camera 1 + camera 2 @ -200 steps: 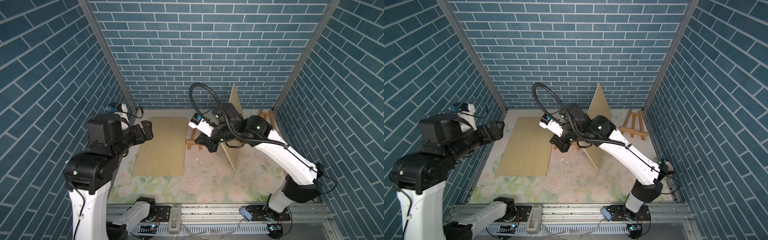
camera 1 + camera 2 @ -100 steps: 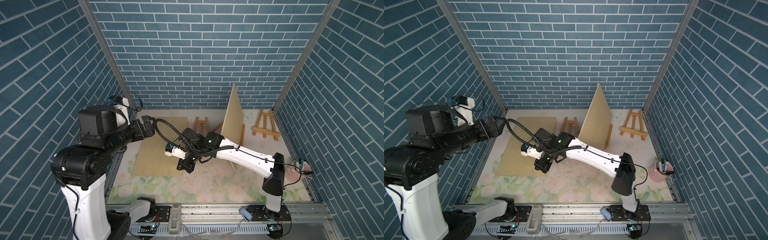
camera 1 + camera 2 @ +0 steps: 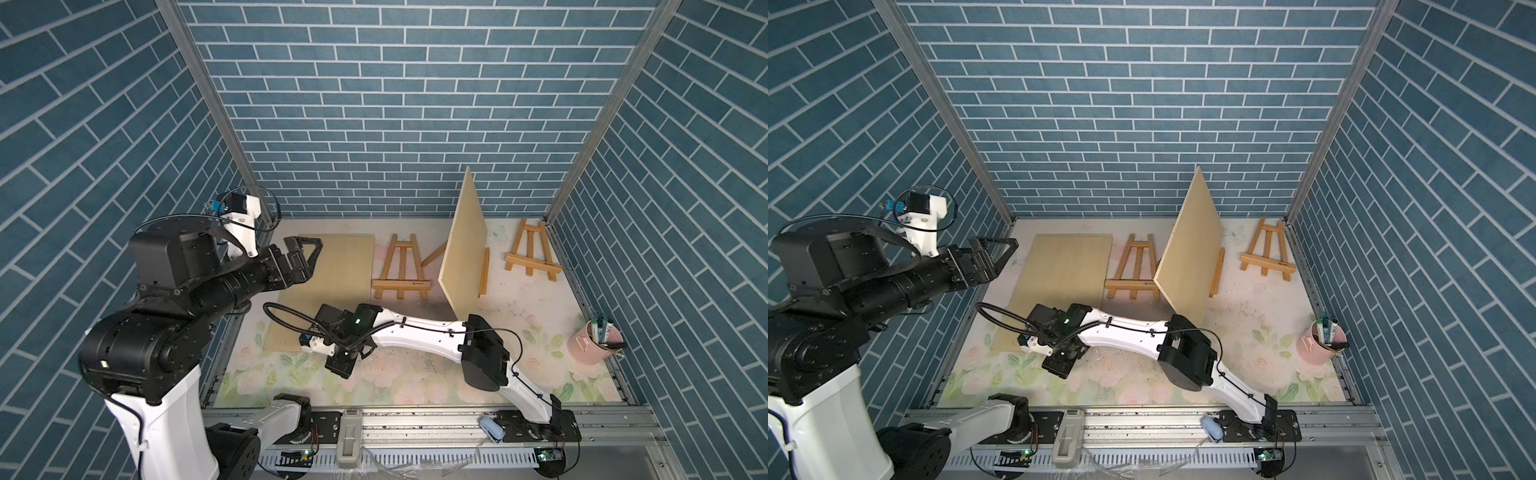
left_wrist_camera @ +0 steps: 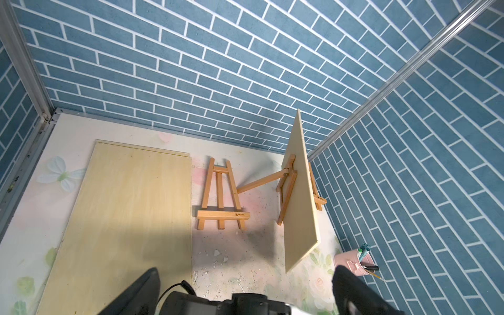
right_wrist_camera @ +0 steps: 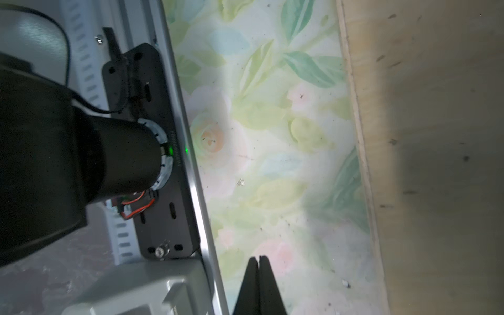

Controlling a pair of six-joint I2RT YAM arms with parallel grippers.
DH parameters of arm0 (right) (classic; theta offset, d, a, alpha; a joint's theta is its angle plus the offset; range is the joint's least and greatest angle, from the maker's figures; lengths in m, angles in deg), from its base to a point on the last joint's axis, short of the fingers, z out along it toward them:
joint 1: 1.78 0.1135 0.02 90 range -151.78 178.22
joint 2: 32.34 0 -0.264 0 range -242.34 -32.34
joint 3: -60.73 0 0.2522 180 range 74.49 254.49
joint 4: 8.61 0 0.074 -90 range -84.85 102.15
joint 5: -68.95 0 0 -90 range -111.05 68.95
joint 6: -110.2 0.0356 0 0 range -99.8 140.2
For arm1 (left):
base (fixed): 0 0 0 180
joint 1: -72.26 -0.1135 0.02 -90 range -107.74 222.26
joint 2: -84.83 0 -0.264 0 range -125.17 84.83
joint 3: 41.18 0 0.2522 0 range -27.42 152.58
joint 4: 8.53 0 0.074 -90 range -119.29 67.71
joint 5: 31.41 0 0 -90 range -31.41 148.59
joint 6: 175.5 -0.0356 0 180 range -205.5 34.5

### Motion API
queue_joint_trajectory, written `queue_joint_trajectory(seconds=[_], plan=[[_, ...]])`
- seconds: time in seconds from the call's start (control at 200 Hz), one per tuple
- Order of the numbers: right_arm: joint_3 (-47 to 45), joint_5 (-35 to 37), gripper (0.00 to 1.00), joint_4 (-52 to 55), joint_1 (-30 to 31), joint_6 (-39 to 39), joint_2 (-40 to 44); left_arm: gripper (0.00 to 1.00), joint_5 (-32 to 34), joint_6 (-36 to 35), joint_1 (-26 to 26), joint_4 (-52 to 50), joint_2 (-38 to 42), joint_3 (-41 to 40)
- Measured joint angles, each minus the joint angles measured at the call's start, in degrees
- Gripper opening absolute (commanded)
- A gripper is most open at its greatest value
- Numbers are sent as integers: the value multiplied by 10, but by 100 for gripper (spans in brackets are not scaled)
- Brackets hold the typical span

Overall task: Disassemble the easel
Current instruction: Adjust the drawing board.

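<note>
Easel (image 4: 259, 182) upright behind the board (image 3: 463, 245), rear leg angled away; floral tabletop (image 3: 519, 307), blue brick walls (image 3: 374, 104). Left hand (image 4: 246, 267) spread, right hand (image 5: 259, 272) together.

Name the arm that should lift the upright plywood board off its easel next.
Left, probably: left gripper open, raised, facing the upright plywood board; right gripper shut, low, pointing away.

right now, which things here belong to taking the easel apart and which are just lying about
For the job: standing easel; upright board leaning on it.
Lying about: flat board; flat easel beside it; second flat easel beyond the upright board; pink bucket of pens.
</note>
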Motion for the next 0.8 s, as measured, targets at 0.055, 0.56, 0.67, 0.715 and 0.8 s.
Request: queue_joint_trajectory(seconds=[0.055,0.56,0.67,0.715,0.8], plan=[[20,13,0,2,3,1,-22,99,-4,-1,0,0,-1,0],[92,110,0,17,14,1,-104,99,-28,-8,0,27,-2,-37],[93,131,0,17,14,1,-106,99,-30,-9,0,33,-2,-46],[93,139,0,17,14,1,-106,100,-30,-9,0,37,-2,-50],[93,156,0,17,14,1,-106,100,-29,-8,0,43,-2,-54]])
